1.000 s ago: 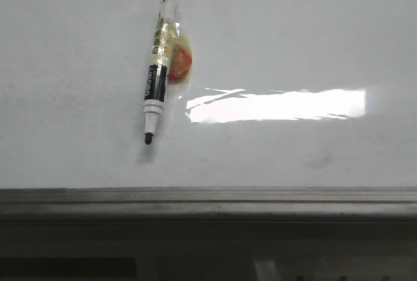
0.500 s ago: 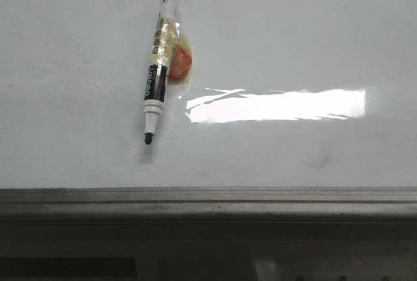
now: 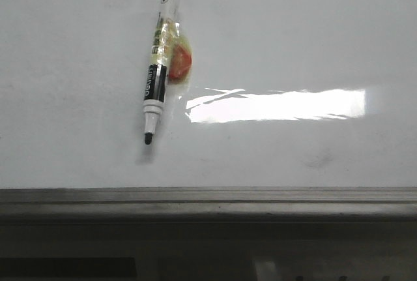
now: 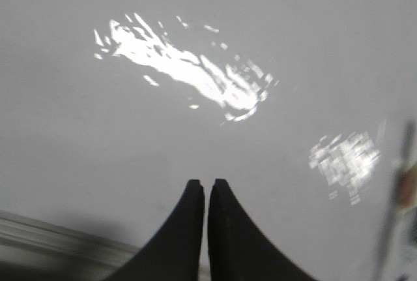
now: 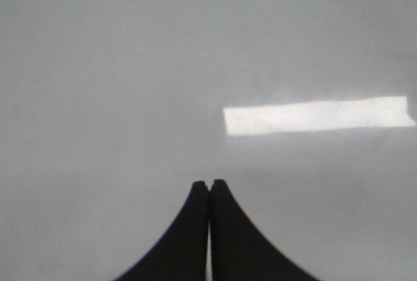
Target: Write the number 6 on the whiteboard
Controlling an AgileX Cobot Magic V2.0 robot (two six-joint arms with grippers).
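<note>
Nothing is written yet: the whiteboard [image 3: 293, 40] is bare, no 6. Both claws, left [image 4: 206, 184] and right [image 5: 208, 184], are clenched empty. You'd best grip the marker [image 3: 158, 62], upper left, mid-barrel, tip [image 3: 148, 139] clear.

1. The only obstacle I see on the whiteboard [image 3: 293, 46] is the marker [image 3: 158, 66], lying capless with its tip toward the near frame edge, an orange-yellow lump [image 3: 181, 62] stuck to its side.
2. The surface toward the right edge, glare patch included, is bare.
3. A bare strip lies between the marker tip and the near frame.
</note>
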